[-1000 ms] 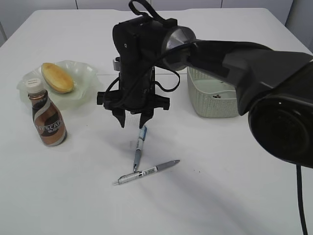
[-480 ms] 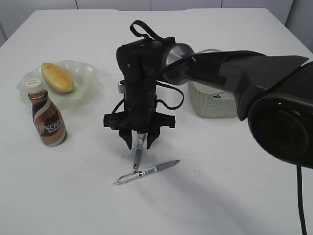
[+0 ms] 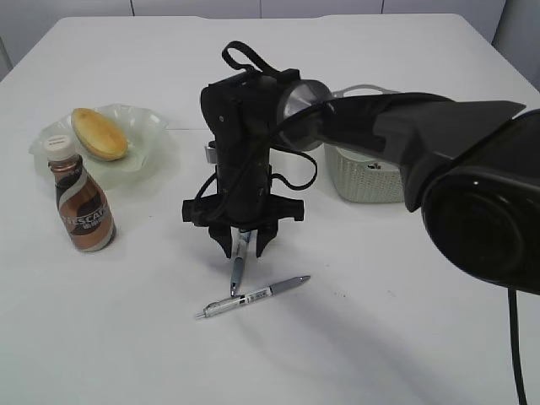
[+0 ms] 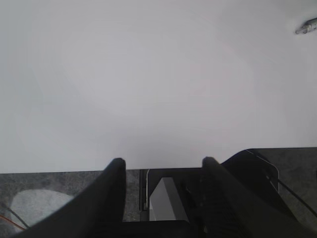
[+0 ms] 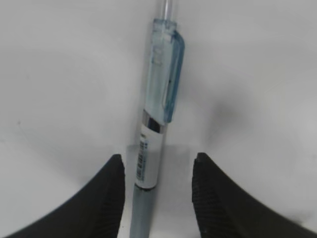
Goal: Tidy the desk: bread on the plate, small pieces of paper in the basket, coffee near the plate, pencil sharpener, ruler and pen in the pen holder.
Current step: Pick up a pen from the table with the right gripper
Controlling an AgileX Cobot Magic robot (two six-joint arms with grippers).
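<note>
Pen (image 3: 238,267) lies on the desk (image 3: 380,321) between your right gripper (image 3: 241,245)'s parted jaws. Right wrist view: pen (image 5: 151,163) sits left of centre; centre it, then close squarely. Left wrist view: left gripper (image 4: 162,171) parted, empty.

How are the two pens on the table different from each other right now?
The blue-clipped pen lies nearly upright in the exterior view, between the open fingers of the right claw; the grey pen lies at a slant, nearer the camera, with no claw over it. The first has a clear light-blue clip, plain in the right wrist view; the second looks silver-grey and white. Both lie flat on the desk, and the first one's end nearly meets the second one's side.
</note>
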